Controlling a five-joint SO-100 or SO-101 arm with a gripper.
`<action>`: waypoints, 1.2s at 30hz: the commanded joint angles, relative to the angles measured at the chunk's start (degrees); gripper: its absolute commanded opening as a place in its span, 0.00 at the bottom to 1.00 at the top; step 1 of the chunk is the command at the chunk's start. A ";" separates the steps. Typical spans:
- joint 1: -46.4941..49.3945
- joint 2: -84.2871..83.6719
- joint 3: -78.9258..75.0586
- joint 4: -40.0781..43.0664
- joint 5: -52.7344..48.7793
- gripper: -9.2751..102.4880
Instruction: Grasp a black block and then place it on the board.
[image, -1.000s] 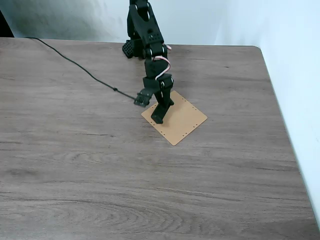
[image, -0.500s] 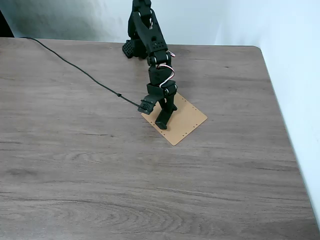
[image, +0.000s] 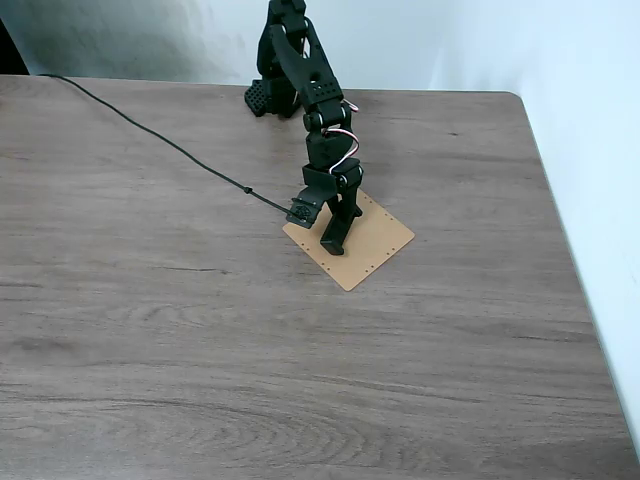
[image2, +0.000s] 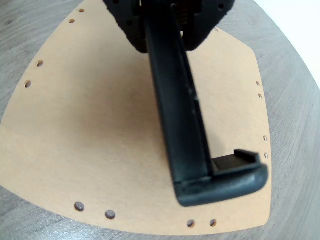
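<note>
I've got the gripper (image: 333, 243) down over the tan board (image: 375, 240), w/ the tip at or just above its surface in the fixed view. Wrist view: black block (image2: 235, 162) reaches down from between the fingers, over the middle of the board (can't tell if jaws are clamped).

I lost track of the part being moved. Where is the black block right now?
In the wrist view the black block reaches down from the end effector at top centre, over the middle of the board.
</note>
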 joint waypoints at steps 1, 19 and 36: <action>-3.87 1.93 -2.46 1.58 -2.90 0.17; -2.20 9.58 1.67 5.54 -7.47 0.32; 9.58 36.56 18.37 8.79 -10.37 0.08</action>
